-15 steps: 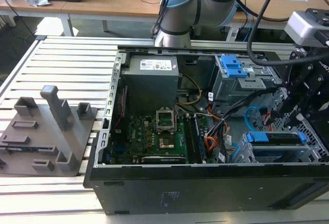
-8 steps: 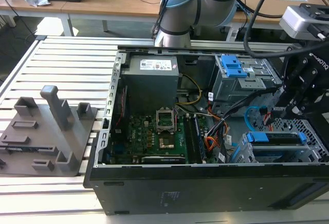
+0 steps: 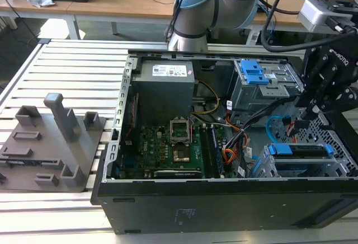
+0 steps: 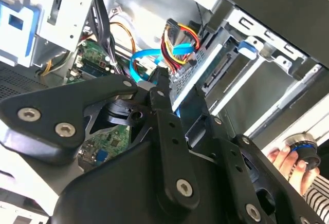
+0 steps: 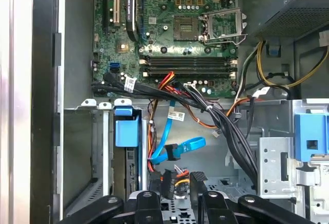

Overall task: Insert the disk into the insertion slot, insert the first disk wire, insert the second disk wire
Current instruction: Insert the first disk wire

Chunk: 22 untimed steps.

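The disk (image 3: 296,150), in its bright blue caddy, lies inside the insertion slot (image 3: 338,168), the perforated silver cage at the case's corner on the exterior view's right. My gripper (image 3: 305,122) hovers just above the disk's rear end, open near the dark plug of the second disk wire (image 3: 274,125), a light-blue flat cable looping beside it. The second wrist view has that cable (image 4: 138,60) curling up to my gripper (image 4: 172,88). There a red, yellow and black wire bundle (image 4: 177,41) ends in a plug hanging loose, clear of the disk. In the first wrist view the blue cable (image 5: 175,149) runs to my gripper (image 5: 181,179).
A grey bay with a blue latch (image 3: 254,73) stands behind my gripper. A thick black wire bundle (image 5: 226,126) and an orange cable (image 3: 229,154) cross between the motherboard (image 3: 168,143) and the drive area. A grey fixture (image 3: 50,143) sits outside the case. A hand (image 4: 285,160) shows beyond the case wall.
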Each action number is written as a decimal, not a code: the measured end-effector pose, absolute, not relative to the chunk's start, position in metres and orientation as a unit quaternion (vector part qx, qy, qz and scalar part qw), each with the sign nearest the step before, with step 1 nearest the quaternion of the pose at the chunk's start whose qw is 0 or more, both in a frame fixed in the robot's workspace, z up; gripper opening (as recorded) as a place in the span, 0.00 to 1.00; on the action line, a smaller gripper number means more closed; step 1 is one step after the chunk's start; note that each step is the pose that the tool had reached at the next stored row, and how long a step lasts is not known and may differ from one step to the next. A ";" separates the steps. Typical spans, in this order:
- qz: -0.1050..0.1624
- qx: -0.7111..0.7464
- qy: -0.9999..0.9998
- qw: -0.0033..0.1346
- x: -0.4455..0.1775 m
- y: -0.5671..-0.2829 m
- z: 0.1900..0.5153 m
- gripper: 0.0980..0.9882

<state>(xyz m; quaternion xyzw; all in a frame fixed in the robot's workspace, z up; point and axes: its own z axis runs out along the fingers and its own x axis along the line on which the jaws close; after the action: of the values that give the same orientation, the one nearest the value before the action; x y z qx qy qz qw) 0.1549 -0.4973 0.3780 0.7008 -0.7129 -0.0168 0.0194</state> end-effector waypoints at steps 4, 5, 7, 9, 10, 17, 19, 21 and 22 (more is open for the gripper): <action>-0.017 0.701 -0.713 0.020 0.159 -0.495 0.374 0.30; -0.017 0.701 -0.713 0.020 0.159 -0.495 0.373 0.30; -0.017 0.701 -0.713 0.020 0.159 -0.495 0.371 0.30; -0.015 0.701 -0.713 0.022 0.159 -0.495 0.369 0.30; -0.012 0.700 -0.713 0.024 0.159 -0.495 0.368 0.30; -0.008 0.673 -0.739 0.029 0.159 -0.495 0.356 0.30; -0.008 0.673 -0.739 0.029 0.159 -0.495 0.354 0.30; -0.008 0.673 -0.739 0.029 0.159 -0.495 0.354 0.30; -0.008 0.673 -0.739 0.029 0.159 -0.495 0.354 0.30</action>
<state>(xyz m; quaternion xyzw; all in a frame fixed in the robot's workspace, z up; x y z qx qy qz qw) 0.1591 -0.4949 0.3536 0.6733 -0.7387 -0.0082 0.0286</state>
